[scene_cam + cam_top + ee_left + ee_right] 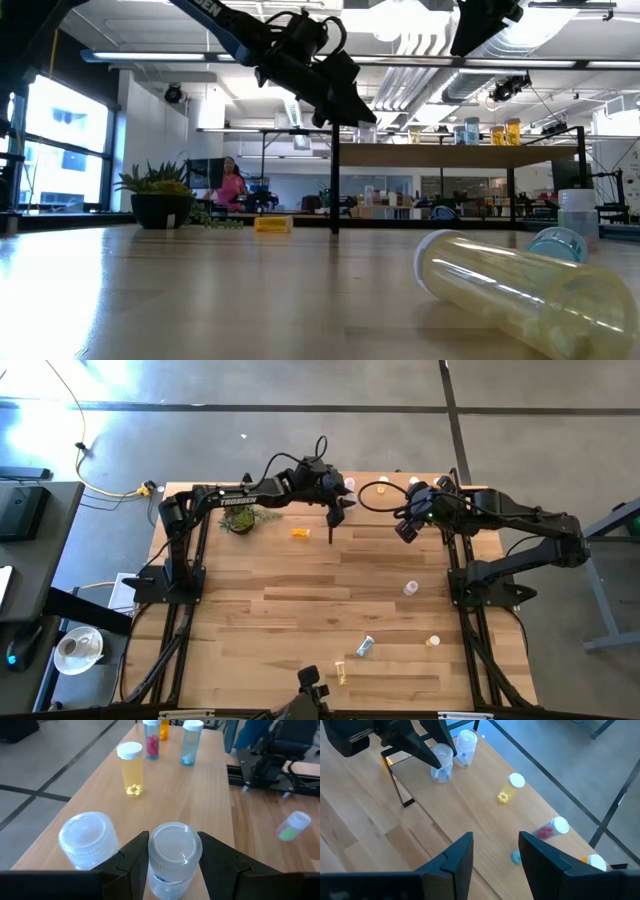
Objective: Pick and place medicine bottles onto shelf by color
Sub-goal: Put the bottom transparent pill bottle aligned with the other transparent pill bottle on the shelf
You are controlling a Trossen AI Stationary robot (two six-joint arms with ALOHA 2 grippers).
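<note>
We see the left gripper (174, 865) with its fingers around a clear white-capped medicine bottle (174, 851) standing on the pale wooden shelf (170, 795); the right gripper (495, 855) hovers open, empty.

Six medicine bottles (441, 763) stand on the shelf (485, 790), roughly five lie on the surface (300, 595), plus one plant (240, 519).

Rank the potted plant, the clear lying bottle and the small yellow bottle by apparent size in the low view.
1. clear lying bottle, though it is nearest the camera
2. potted plant
3. small yellow bottle, farther back
</note>
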